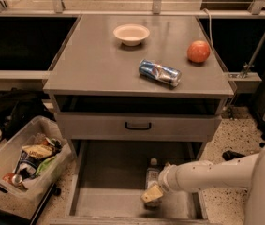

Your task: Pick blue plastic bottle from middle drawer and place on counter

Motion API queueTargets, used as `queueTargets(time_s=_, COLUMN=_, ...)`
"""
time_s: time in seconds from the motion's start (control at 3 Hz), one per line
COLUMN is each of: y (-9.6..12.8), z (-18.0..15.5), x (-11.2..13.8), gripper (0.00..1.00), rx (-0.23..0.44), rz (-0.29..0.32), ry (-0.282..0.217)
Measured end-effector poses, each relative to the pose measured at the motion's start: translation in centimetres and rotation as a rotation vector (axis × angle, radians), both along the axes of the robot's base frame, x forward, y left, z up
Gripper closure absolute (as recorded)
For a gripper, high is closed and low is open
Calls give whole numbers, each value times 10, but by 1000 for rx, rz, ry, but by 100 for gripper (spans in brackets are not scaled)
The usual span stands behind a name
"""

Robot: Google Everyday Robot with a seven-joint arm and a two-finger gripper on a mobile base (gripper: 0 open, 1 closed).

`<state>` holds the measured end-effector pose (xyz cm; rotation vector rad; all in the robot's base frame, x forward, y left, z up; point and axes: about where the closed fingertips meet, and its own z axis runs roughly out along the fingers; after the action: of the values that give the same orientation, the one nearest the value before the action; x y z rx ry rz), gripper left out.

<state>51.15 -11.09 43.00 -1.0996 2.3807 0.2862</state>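
Observation:
The blue plastic bottle (pixel 152 174) lies on the floor of the open middle drawer (pixel 108 172), cap pointing to the back, its lower half hidden behind my gripper. My gripper (pixel 151 194) reaches in from the right on a white arm and sits right over the bottle's near end, low in the drawer. The counter (pixel 99 60) is the grey cabinet top above, holding a white bowl (pixel 131 33), a crushed blue soda can (pixel 160 72) and a red apple (pixel 198 51).
A closed drawer front with a black handle (pixel 138 125) sits above the open drawer. A clear bin of trash (pixel 22 161) stands on the floor at left, with a black bag (pixel 17 109) behind it. Railings and dark recesses flank the cabinet.

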Motion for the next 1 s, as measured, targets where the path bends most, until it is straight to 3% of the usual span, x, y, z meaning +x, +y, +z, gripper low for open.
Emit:
queueTargets(time_s=0.33, y=-21, z=-4, x=-14, gripper=0, rx=7, rz=-205, ry=36)
queueTargets(time_s=0.67, y=-23, z=-14, x=-29, gripper=0, rx=-8, rz=-257, ry=56)
queueTargets(time_s=1.0, y=-22, z=-14, x=-29, gripper=0, rx=-7, rz=-255, ry=57)
